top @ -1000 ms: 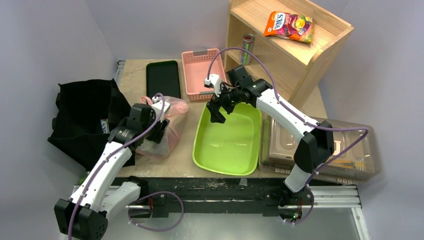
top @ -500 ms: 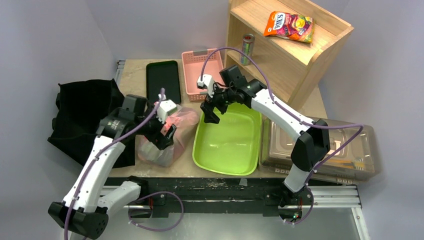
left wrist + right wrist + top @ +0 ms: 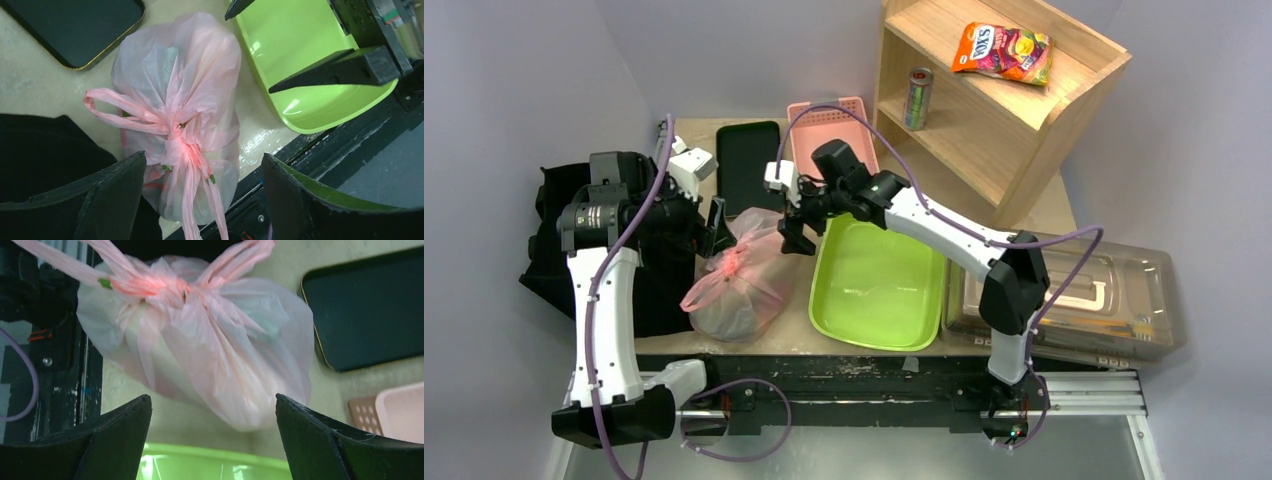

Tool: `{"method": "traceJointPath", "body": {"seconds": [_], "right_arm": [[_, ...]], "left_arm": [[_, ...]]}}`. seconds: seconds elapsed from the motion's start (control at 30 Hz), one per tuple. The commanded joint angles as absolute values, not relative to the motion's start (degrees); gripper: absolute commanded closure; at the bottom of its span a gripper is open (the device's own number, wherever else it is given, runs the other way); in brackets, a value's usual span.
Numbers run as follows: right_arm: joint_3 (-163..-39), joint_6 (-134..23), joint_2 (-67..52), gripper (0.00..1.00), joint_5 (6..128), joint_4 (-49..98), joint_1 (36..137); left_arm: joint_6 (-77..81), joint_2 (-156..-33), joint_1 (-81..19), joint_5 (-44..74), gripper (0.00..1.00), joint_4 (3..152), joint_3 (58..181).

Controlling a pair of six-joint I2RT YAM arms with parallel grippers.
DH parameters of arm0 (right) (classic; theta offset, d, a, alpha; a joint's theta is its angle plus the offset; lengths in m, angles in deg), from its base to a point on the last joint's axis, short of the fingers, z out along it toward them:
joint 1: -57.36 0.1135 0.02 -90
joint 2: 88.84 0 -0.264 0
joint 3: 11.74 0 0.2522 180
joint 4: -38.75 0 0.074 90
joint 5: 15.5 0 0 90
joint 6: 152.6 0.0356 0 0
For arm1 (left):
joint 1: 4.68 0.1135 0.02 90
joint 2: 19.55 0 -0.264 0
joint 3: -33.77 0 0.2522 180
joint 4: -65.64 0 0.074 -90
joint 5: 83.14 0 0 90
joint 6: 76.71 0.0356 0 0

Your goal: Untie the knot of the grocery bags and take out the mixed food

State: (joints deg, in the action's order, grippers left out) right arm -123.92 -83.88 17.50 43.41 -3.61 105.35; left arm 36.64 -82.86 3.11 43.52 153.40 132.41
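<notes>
The pink grocery bag [image 3: 742, 285] lies tied on the table, left of the green tub. Its knot [image 3: 729, 265] faces up, with one handle loop out to the side and two tails trailing toward the table's near edge. In the left wrist view the bag [image 3: 175, 85] and knot [image 3: 177, 142] lie below my left gripper [image 3: 203, 157], which is open and holds nothing. My left gripper [image 3: 714, 225] hovers at the bag's far left. My right gripper [image 3: 792, 228] is open at the bag's far right, facing the bag [image 3: 215, 350] and knot [image 3: 150, 287]. The mixed food is hidden inside the bag.
The green tub [image 3: 824, 300] stands right of the bag. A black tray [image 3: 749, 155] and a pink basket [image 3: 824, 130] lie behind. A black cloth bag [image 3: 564, 250] is at the left, a clear lidded box [image 3: 1114, 290] at the right. A wooden shelf [image 3: 1024, 110] holds a can [image 3: 918, 98] and a snack packet [image 3: 1004, 50].
My left gripper opened, let go of the bag and rose nearly straight up. The bag settled with its knot up. My right gripper moved left from over the tub to the bag.
</notes>
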Motion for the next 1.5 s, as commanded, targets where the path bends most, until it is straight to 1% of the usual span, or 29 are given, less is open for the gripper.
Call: {"method": "traceJointPath", "body": {"seconds": [0.0,0.1,0.17,0.3,0.4,0.43,0.47,0.6,0.67,0.73,0.77,0.9,0.97,1.03,1.17,1.33,1.47], "right_arm": [[-128.78,-79.31,19.69,0.11,42.7,5.9,107.94],[-130.82,-78.46,22.08,0.16,42.88,8.91,109.64],[-131.88,-78.69,23.58,0.18,42.71,9.73,111.17],[-132.54,-80.68,25.76,0.2,43.97,10.27,113.63],[-132.4,-82.05,27.65,0.22,46.35,9.79,114.56],[-132.26,-82.09,28.48,0.23,47.36,9.67,114.58],[-132.09,-82.04,28.97,0.26,48.74,9.51,114.58],[-130.78,-82.72,27.99,0.58,50.44,7.31,114.51],[-126.15,-84.58,24.63,0.72,50.72,8.86,114.41],[-120.29,-86.59,21.24,0.92,51.3,12.13,114.41],[-117.69,-87.33,20.07,1.0,51.75,13.77,114.33],[-111.73,-88.06,18.47,1.0,51.92,15.76,112.93],[-108.23,-87.62,17.57,1.0,51.64,19.13,111.82],[-104.93,-87.47,16.81,1.0,51.35,23.25,110.99],[-102.05,-87.34,16.63,1.0,50.65,28.14,110.45],[-101.59,-86.02,16.89,1.0,50.52,30.62,110.36],[-100.47,-85.4,16.31,1.0,50.22,31.8,110.03]], "left_arm": [[34.2,-82.82,4.46,40.34,0.21,153.13,131.63],[33.59,-83.88,4.53,34.59,0.29,152.71,130.52],[33.42,-84.49,4.54,33.06,0.32,153.23,130.04],[31.91,-84.66,4.73,31.66,0.37,153.05,128.74],[30.91,-84.83,4.9,30.32,0.39,152.42,128.14],[30.78,-85.13,4.97,30.0,0.4,152.82,128.13],[30.79,-85.31,5.03,29.57,0.41,153.0,128.06],[33.12,-84.86,5.4,30.44,0.42,153.8,126.43],[35.27,-84.29,5.56,32.0,0.41,154.08,124.33],[39.03,-83.67,5.93,34.0,0.41,153.64,121.59],[41.9,-83.27,6.28,35.31,0.42,152.9,120.42],[52.17,-81.15,8.23,41.85,0.46,149.57,116.66],[58.97,-80.04,8.97,45.97,0.46,148.97,115.67],[67.13,-79.58,9.12,50.52,0.46,151.15,114.77],[75.27,-81.28,9.11,55.74,0.45,152.78,112.78],[75.32,-85.37,8.16,56.36,0.43,149.47,110.33],[70.9,-86.89,6.1,54.73,0.44,143.7,108.13]]}}
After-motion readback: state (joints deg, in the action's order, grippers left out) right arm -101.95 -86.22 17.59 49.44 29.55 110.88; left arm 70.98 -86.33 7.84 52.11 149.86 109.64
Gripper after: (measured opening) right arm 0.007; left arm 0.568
